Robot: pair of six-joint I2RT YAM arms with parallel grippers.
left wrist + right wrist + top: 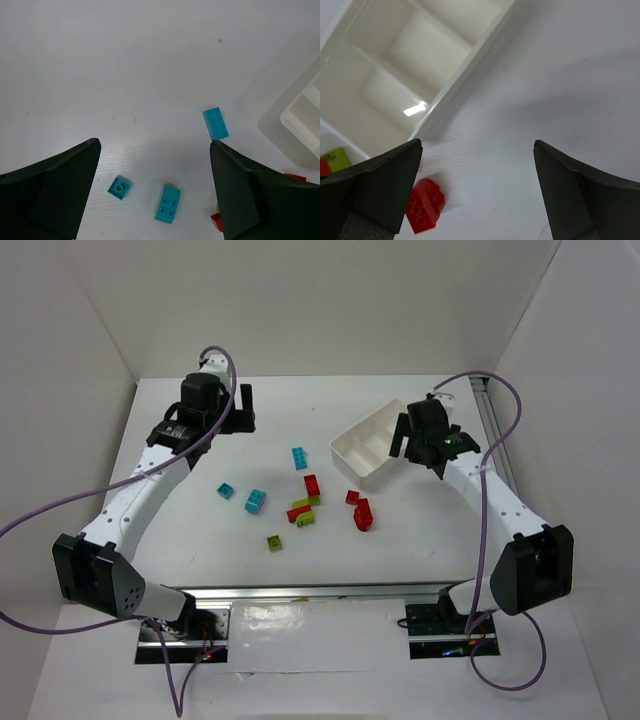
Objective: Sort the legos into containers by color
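Left end effector [155, 144]: spread wide, empty, hanging above the white surface [125, 60]. From its wrist camera only: three cyan legos [215, 123], one just ahead of the right fingertip, two nearer the wrist between the fingers, apart from each other; also a corner of the tray [300, 125] off to the right, plus slivers of red low on that side.

Right end effector [477, 145]: likewise wide apart, gripping nothing. From its wrist camera only: a close look into the tray's three compartments, ahead and to the left; one red lego [425, 205] lying on the surface just beside the left finger; one green lego [335, 157] at the far left edge, next to a bit of red.

From the top view alone: the whole count. Cyan three, red four, green three, ten in all, scattered between the two end effectors, each one on the surface and outside the tray. One tray only, just beside the right end effector, well apart from the left.
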